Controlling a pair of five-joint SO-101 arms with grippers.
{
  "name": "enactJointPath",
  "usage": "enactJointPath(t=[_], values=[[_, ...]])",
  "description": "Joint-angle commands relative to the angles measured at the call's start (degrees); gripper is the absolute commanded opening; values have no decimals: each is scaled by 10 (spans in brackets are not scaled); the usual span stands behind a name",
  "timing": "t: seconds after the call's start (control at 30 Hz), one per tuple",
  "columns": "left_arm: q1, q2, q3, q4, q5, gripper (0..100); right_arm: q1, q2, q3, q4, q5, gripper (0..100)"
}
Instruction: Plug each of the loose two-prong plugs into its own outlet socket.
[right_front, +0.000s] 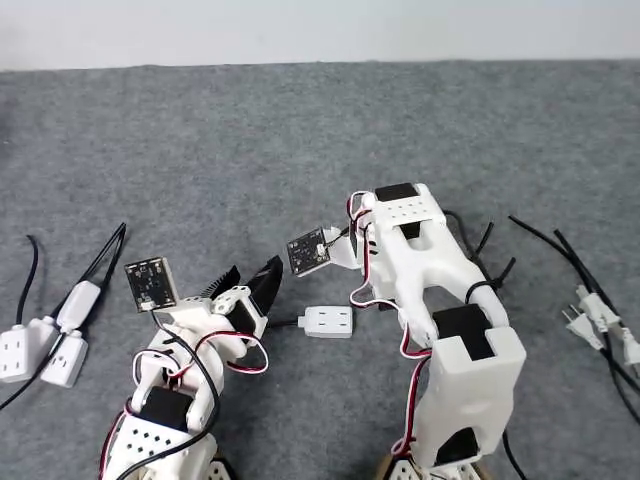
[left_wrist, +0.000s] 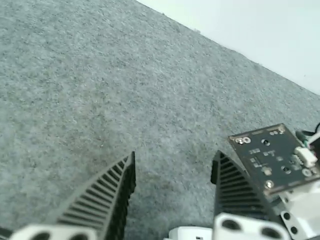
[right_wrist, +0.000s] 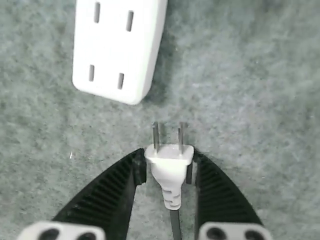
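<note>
My right gripper (right_wrist: 167, 161) is shut on a white two-prong plug (right_wrist: 169, 172), held by its body just above the grey carpet. The prongs point at the end of a white outlet block (right_wrist: 117, 47), a short gap away and a little to one side of its slots. In the high view that outlet block (right_front: 327, 321) lies between the two arms, beside the white right arm (right_front: 440, 300). My left gripper (right_front: 248, 281) hangs open and holds nothing, just left of the block. In its own view the left gripper (left_wrist: 175, 172) is above bare carpet.
More white outlet blocks (right_front: 40, 352) with cables lie at the left edge. Loose white plugs (right_front: 592, 312) on black cables lie at the far right. The right arm's camera board (left_wrist: 275, 155) sits close beside the left gripper. Open carpet stretches behind.
</note>
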Motion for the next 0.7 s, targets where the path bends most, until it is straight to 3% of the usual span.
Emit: enactJointPath(t=[0.0, 0.13, 0.3, 0.67], values=[[4, -4, -5, -16, -4, 234, 12, -2, 20, -1, 9, 101], [4, -4, -5, -16, -4, 234, 27, -3, 19, -1, 10, 115], [4, -4, -5, -16, -4, 234, 39, -7, 19, 4, 10, 257], [4, -4, -5, -16, -4, 234, 40, -2, 19, 16, 82, 128]])
